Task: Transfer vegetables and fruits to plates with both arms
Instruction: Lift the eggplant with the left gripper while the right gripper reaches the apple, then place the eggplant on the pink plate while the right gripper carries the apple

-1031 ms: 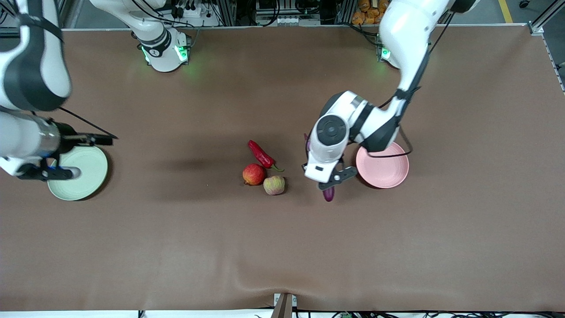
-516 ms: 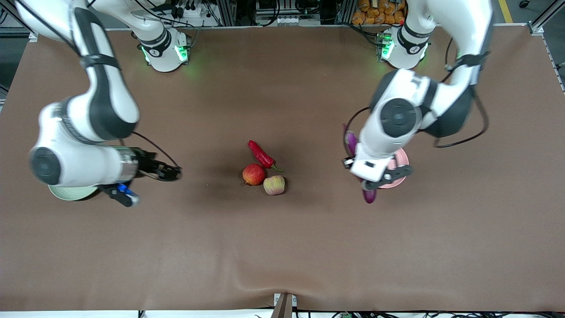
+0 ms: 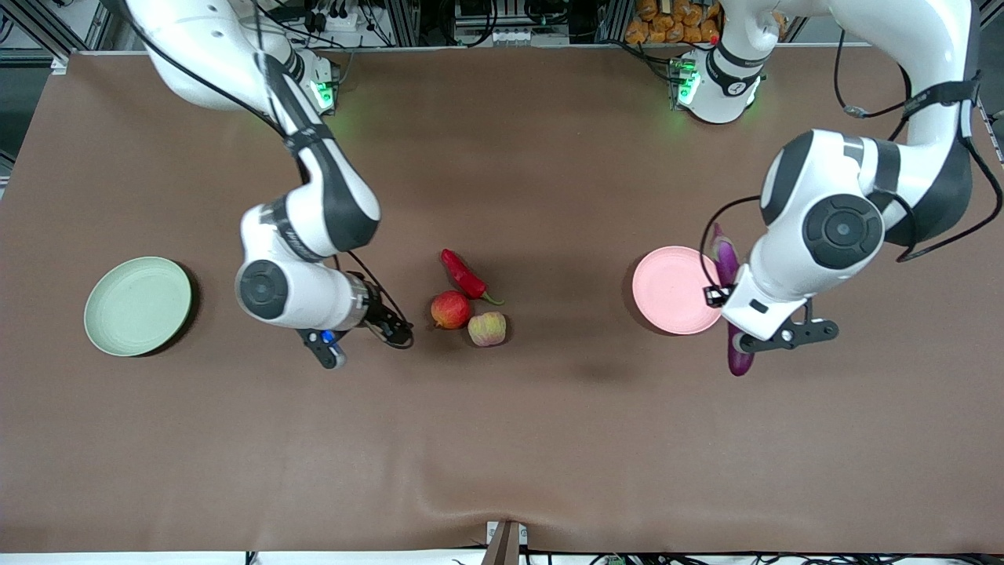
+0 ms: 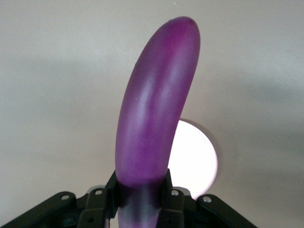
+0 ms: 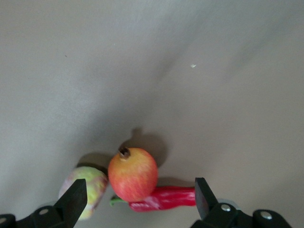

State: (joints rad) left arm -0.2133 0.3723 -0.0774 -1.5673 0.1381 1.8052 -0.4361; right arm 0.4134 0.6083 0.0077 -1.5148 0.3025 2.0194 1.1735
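Left gripper (image 4: 142,199): jaws clamped on eggplant (image 3: 733,314), beside pink plate (image 3: 676,289); next, release over plate. Right gripper (image 5: 137,199): jaws apart, nearing red fruit (image 3: 451,309).

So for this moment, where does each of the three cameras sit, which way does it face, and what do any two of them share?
Front view: high across the table, facing both arms' bases; shows both arms, the green plate and the chili pepper.
Left wrist view: on the left arm, looking past the left gripper shut on the eggplant, down at the pink plate.
Right wrist view: on the right arm, looking between the open right gripper fingers at the red fruit and the yellow-green fruit.
Shared: front and left wrist views both show the eggplant and pink plate.
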